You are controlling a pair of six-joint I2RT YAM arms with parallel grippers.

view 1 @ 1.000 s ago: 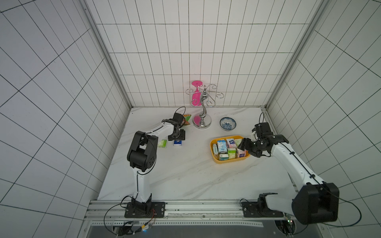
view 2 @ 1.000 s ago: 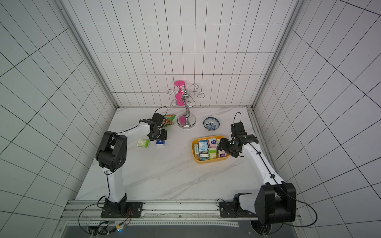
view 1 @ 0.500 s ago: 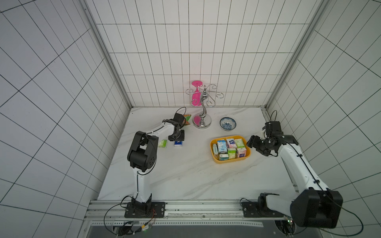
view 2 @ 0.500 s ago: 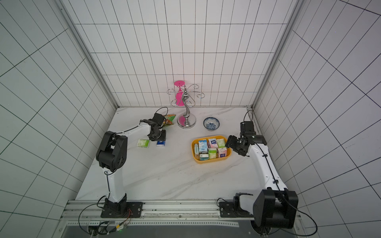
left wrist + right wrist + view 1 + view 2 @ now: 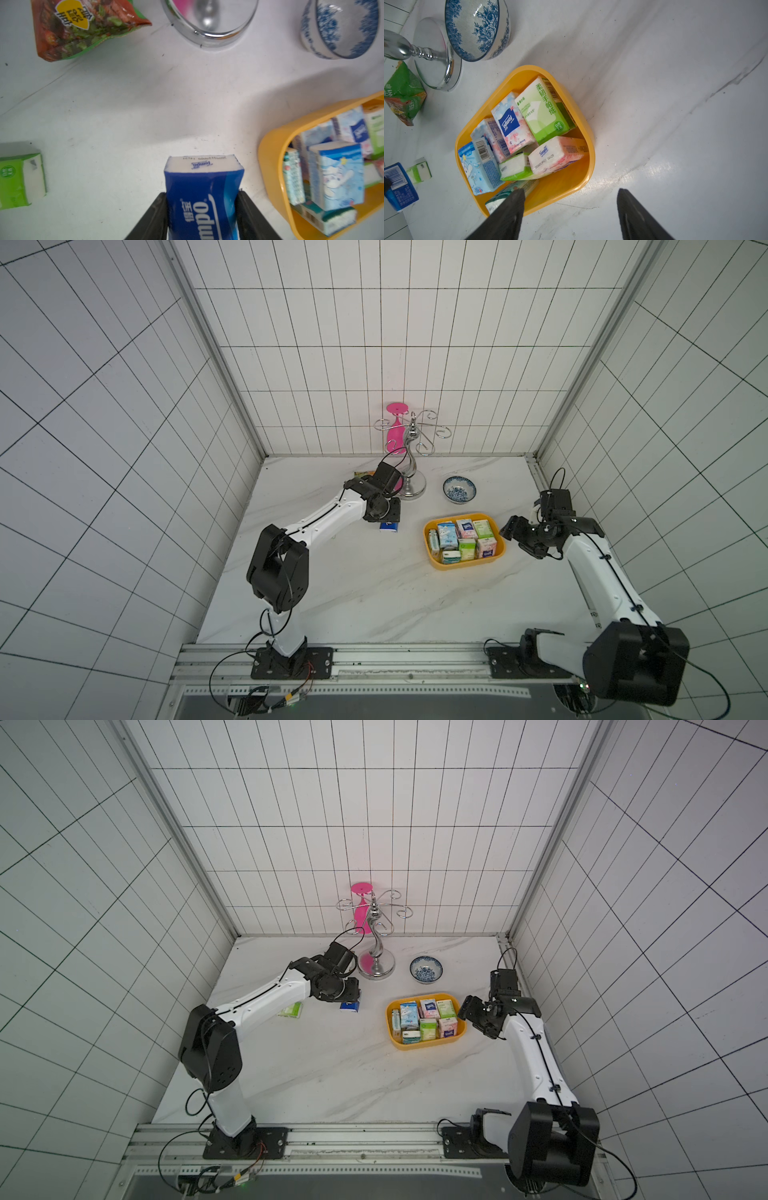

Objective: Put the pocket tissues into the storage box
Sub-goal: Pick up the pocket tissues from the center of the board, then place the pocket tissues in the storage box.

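Toward the table's (image 5: 374,593) far edge, left of centre, your left fingers (image 5: 154,216) are closed snugly across the narrow sides of a dark blue packet (image 5: 202,191) of pocket tissues. It likely handles light, soft and squashy, with slick wrap, so a firm mid-body pinch suits it. A green packet (image 5: 20,180) lies nearer the left edge. Beside the storage box (image 5: 465,565), toward the right edge, your right fingers (image 5: 508,209) stand wide apart, holding nothing.
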